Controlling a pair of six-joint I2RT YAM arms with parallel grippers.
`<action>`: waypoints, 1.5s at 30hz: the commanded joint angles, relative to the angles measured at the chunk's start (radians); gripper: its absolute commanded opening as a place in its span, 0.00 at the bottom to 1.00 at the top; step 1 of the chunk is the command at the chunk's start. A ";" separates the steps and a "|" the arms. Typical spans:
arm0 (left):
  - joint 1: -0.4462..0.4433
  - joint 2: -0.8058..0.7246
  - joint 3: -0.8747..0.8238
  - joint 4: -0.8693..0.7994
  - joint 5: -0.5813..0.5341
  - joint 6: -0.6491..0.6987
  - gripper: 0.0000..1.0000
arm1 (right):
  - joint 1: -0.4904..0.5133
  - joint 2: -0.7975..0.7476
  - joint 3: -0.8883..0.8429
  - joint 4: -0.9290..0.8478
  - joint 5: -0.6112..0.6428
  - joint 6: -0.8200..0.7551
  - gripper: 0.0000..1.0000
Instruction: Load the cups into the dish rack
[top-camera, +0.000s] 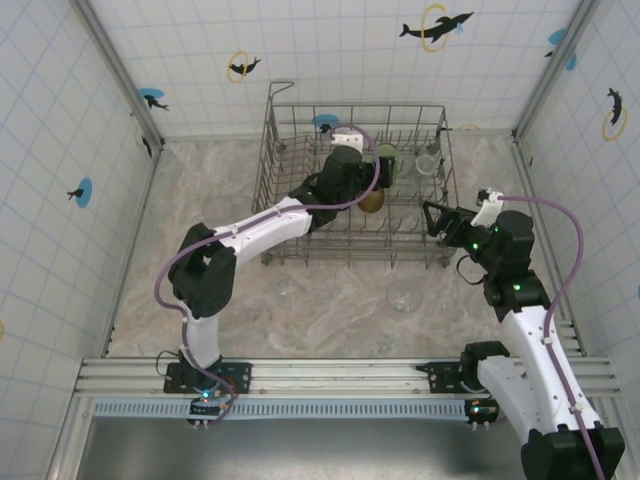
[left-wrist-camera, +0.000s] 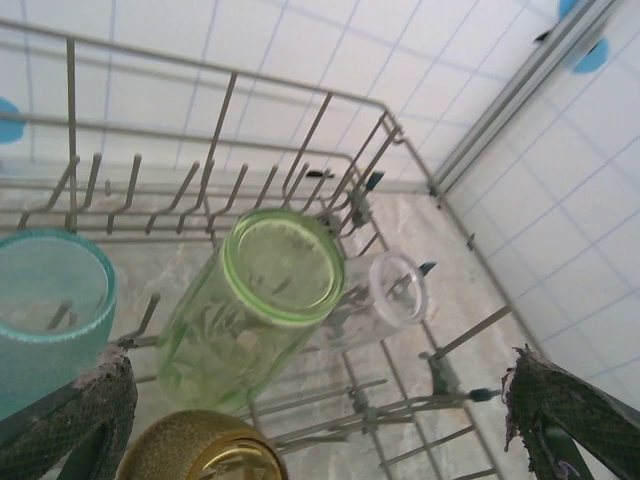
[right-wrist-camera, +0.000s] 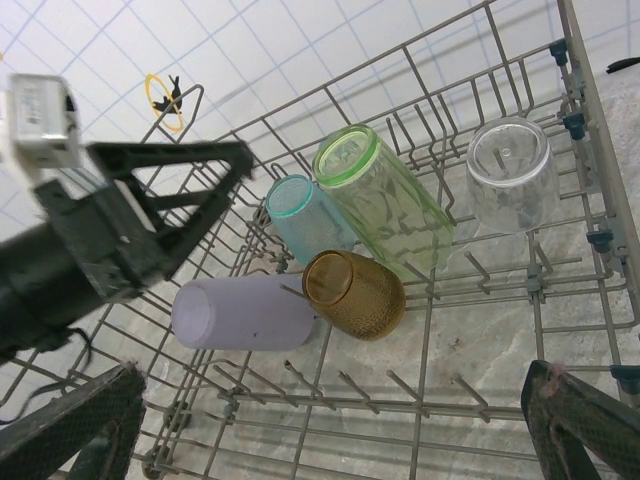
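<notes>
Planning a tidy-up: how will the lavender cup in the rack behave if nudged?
Standing upside down in the dish rack, the lavender cup would probably tip until the wires catch it. It looks like thin plastic, so likely light.

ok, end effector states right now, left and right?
Left end effector: open, holding nothing.
Right end effector: open, holding nothing.

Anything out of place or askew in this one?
The lavender cup stands upside down in the dish rack, like the other cups there. A clear cup sits on the table outside the rack, not yet loaded.
</notes>
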 joint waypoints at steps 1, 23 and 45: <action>-0.004 -0.083 -0.036 0.024 0.019 -0.018 0.97 | -0.007 -0.001 0.012 0.015 -0.001 0.022 1.00; -0.004 -0.478 -0.422 -0.027 0.060 -0.076 0.98 | -0.007 -0.021 -0.008 -0.029 0.121 0.052 1.00; -0.095 -0.713 -0.708 -0.150 0.030 -0.132 0.97 | -0.008 -0.024 -0.090 0.038 0.156 0.154 1.00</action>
